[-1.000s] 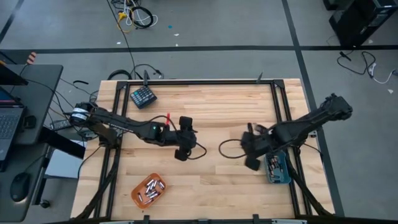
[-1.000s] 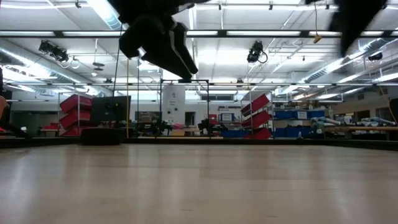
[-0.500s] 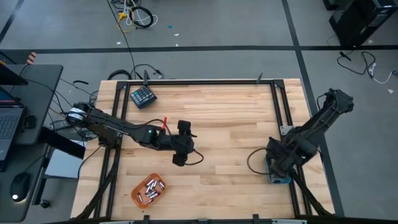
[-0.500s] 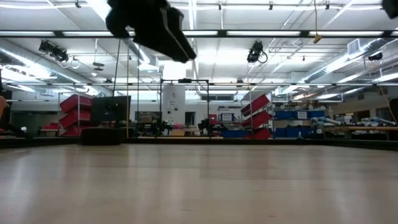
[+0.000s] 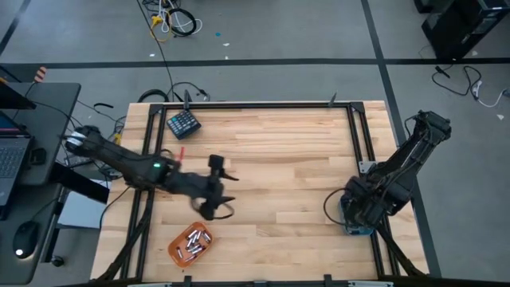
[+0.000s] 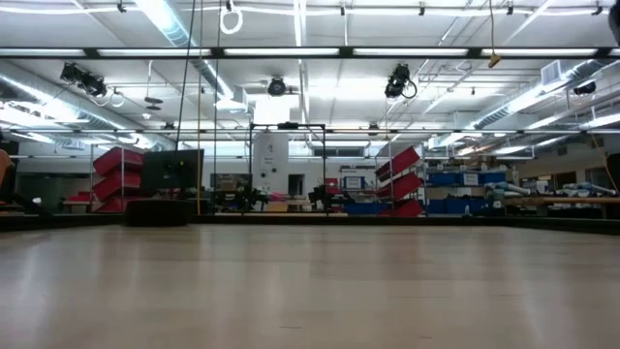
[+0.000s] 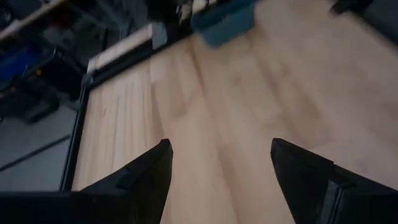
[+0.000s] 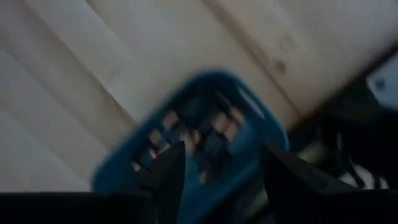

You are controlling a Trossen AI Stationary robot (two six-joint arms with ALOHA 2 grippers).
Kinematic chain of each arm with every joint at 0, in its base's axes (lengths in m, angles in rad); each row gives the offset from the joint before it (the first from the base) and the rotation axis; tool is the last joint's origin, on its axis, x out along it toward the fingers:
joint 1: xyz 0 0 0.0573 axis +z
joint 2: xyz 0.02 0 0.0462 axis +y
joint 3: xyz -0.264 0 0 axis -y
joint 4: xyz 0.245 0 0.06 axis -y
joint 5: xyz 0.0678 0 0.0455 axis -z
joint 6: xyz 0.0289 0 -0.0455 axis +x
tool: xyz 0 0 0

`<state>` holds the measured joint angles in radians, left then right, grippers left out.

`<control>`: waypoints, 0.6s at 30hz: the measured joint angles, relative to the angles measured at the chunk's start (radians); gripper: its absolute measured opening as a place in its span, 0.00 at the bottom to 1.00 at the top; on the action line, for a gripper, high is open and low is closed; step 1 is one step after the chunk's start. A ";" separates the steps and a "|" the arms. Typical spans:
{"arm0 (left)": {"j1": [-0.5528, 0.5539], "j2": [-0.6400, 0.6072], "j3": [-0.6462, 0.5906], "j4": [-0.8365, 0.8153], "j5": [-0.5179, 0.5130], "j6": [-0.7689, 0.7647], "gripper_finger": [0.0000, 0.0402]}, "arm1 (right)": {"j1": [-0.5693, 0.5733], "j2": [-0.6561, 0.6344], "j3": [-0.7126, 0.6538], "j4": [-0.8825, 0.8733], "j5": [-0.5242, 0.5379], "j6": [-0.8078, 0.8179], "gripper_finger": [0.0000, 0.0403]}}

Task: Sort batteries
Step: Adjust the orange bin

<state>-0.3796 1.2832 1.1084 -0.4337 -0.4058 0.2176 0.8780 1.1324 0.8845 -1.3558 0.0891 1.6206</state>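
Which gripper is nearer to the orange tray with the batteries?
Left. The left gripper hovers high over the table, farther in from the near edge than the orange tray; the right gripper is far across, over the blue tray.

A dark teal keypad block (image 5: 183, 123) sits near the table's (image 5: 279, 151) far left corner, tilted to the edges. An orange tray (image 5: 190, 244) lies close to the near edge, left of centre. A blue tray (image 5: 356, 226) rests against the right edge. Off the table, loose cables (image 5: 171, 20) sprawl on the grey floor
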 joint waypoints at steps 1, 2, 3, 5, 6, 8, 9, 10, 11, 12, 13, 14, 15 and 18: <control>-0.024 -0.030 0.000 -0.009 -0.004 -0.010 0.66 | 0.000 0.000 0.000 0.011 0.039 -0.001 0.48; -0.048 -0.059 -0.001 -0.018 -0.011 -0.018 0.66 | 0.000 0.000 0.000 0.023 0.083 -0.005 0.47; -0.072 -0.089 -0.004 -0.018 -0.020 -0.022 0.66 | 0.000 0.001 0.000 0.036 0.135 -0.009 0.47; -0.132 -0.161 -0.024 -0.014 -0.060 -0.031 0.66 | -0.003 0.005 0.001 0.073 0.249 -0.027 0.46; -0.166 -0.197 -0.037 -0.016 -0.101 -0.040 0.66 | -0.006 0.008 0.001 0.099 0.310 -0.044 0.45; -0.234 -0.277 -0.076 -0.014 -0.210 -0.072 0.66 | -0.011 0.011 0.001 0.163 0.421 -0.103 0.43; -0.270 -0.318 -0.099 -0.014 -0.269 -0.094 0.66 | -0.014 0.013 0.001 0.200 0.477 -0.139 0.41; -0.310 -0.361 -0.126 -0.015 -0.333 -0.120 0.66 | -0.017 0.014 0.001 0.238 0.535 -0.185 0.40; -0.346 -0.402 -0.154 -0.015 -0.400 -0.147 0.66 | -0.018 0.015 0.001 0.280 0.592 -0.242 0.39; -0.381 -0.441 -0.184 -0.012 -0.458 -0.169 0.66 | -0.018 0.015 0.001 0.326 0.653 -0.305 0.38; -0.412 -0.479 -0.218 -0.013 -0.511 -0.185 0.66 | -0.018 0.015 0.001 0.371 0.715 -0.378 0.37; -0.436 -0.514 -0.253 -0.012 -0.558 -0.198 0.66 | -0.018 0.015 0.001 0.416 0.777 -0.457 0.36; -0.457 -0.548 -0.289 -0.011 -0.596 -0.203 0.66 | -0.018 0.015 0.001 0.464 0.837 -0.538 0.35; -0.482 -0.643 -0.391 0.048 -0.653 -0.182 0.66 | -0.024 0.007 0.001 0.584 0.980 -0.786 0.33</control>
<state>-0.8620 0.6400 0.7172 -0.3861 -1.0592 0.0359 0.8541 1.1392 0.8852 -0.7720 1.0694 0.8350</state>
